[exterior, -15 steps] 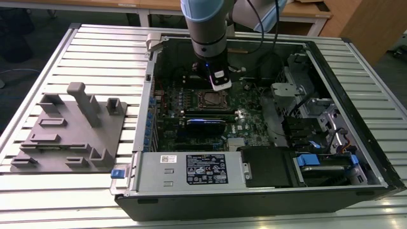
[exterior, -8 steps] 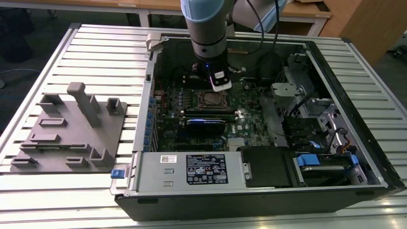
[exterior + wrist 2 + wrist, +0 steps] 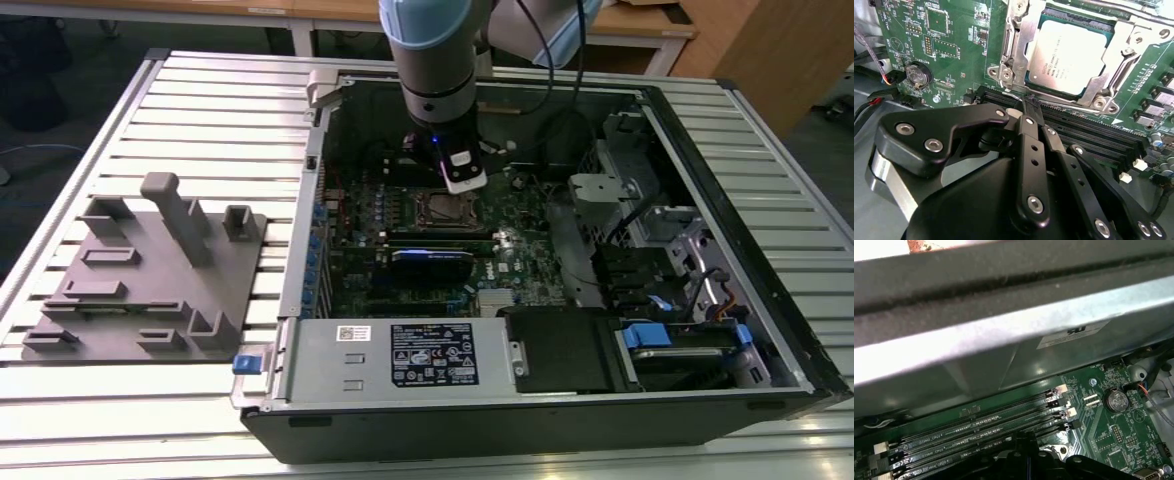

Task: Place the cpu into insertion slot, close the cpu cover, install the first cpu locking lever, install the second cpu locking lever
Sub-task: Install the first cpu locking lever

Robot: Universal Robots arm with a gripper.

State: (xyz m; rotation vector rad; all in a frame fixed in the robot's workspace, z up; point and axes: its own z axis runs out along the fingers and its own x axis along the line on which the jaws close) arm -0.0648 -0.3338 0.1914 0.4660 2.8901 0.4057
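While the cpu point(image 3: 1069, 54) lies flat and face up in the insertion slot point(image 3: 449, 222), just above the middle of the exterior view, its square shape gives no long axis and the cpu cover point(image 3: 1015, 40) frames its edges. The jaws are pressed together on nothing, tips just beside the cover's near edge and hiding a little of it; the cover's far side runs out of the second wrist view.

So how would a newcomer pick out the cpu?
Inside the open computer case, look at the green motherboard below the arm. The cpu is the flat square framed by the silvery cpu cover; its pale metal face stands apart from the long dark memory slots beside it.
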